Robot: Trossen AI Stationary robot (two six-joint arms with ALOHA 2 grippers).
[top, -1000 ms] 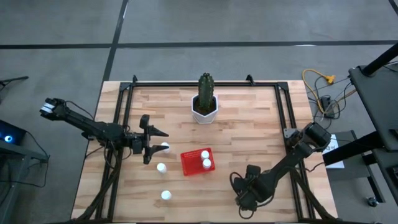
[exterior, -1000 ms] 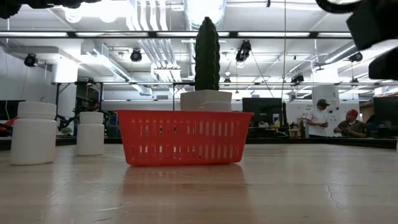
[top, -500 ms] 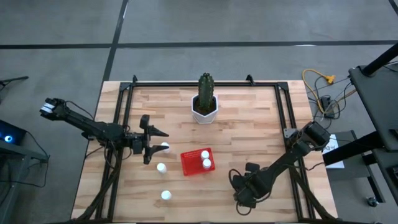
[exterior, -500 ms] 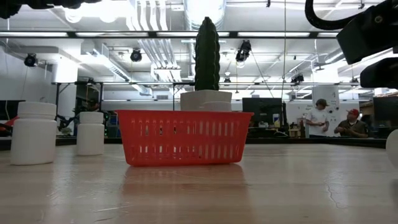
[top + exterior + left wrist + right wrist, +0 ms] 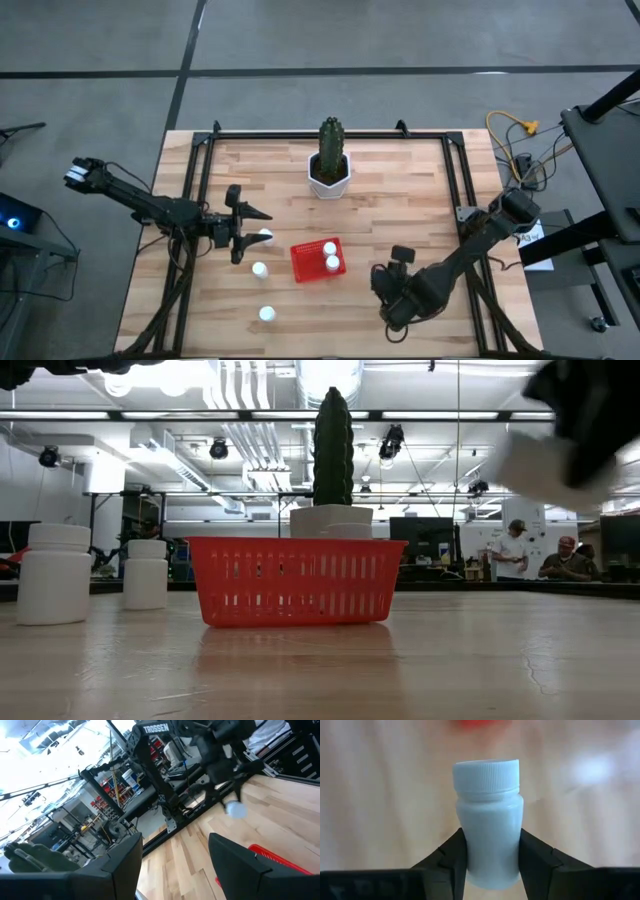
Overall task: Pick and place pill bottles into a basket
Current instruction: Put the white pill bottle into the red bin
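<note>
two dark jointed arms, black wedge-shaped fingers [image 5: 451,857], white "trossen" lettering, possibly a white tag on the left arm [image 5: 150,205]

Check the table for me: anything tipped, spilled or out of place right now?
Nothing stands out. Two pill bottles stand in the red basket, three stand upright left of it, and the right gripper holds one bottle squarely. The cactus pot is upright.

right end effector [image 5: 490,857] clamped, left end effector [image 5: 243,228] spread
</note>
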